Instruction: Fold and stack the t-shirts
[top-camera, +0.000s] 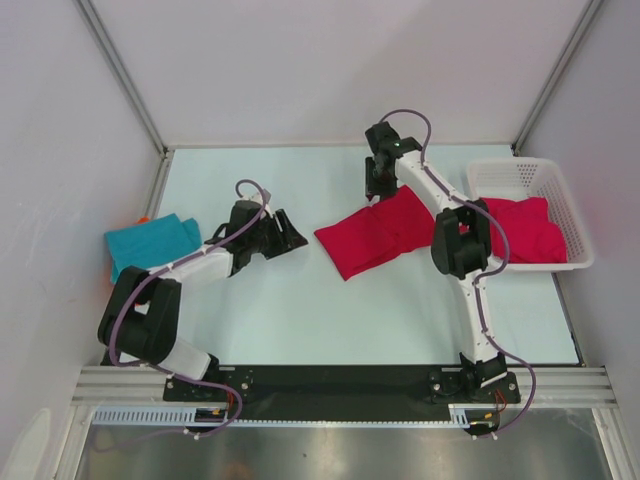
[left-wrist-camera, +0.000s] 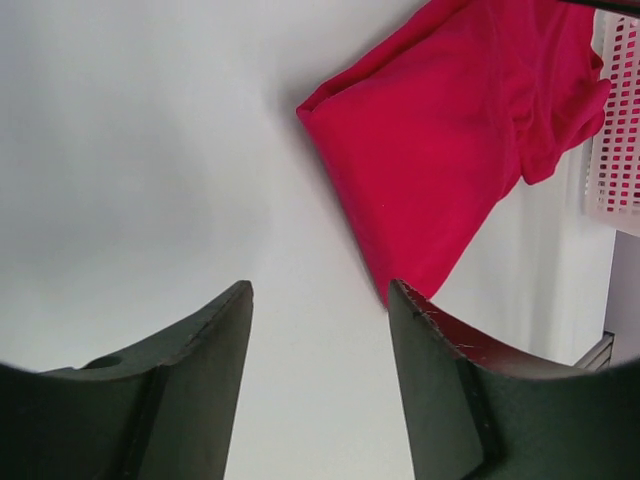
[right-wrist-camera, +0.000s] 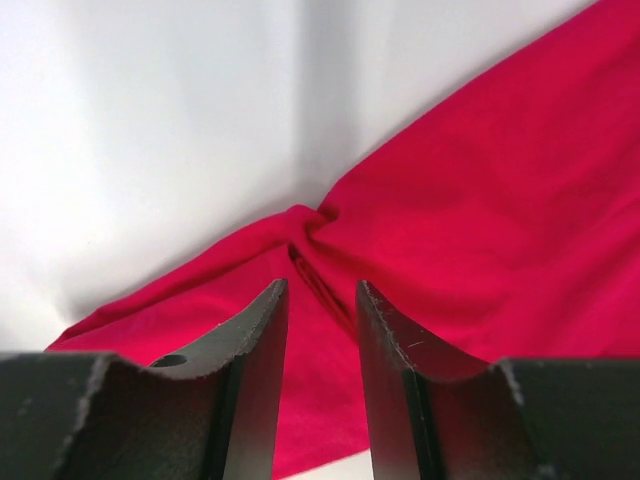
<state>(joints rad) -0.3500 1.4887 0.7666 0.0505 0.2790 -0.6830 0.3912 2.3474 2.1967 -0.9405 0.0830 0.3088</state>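
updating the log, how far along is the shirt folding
Done: teal t-shirt folded at the left, orange cloth showing at its edge. In hand: mid-table red t-shirt only partly folded; right tool open over its puckered edge, left tool open beside it, touching nothing. Left: finishing its fold and stacking it, then the other red t-shirt heaped in the basket.

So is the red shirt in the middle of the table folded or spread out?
Only partly folded: the red shirt lies doubled over, not yet a compact block.

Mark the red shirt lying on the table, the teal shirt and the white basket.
red shirt (top-camera: 385, 232): top view, middle of the partly folded cloth.
teal shirt (top-camera: 150, 243): top view, middle of its upper face.
white basket (top-camera: 512, 178): top view, bare mesh at its far end.
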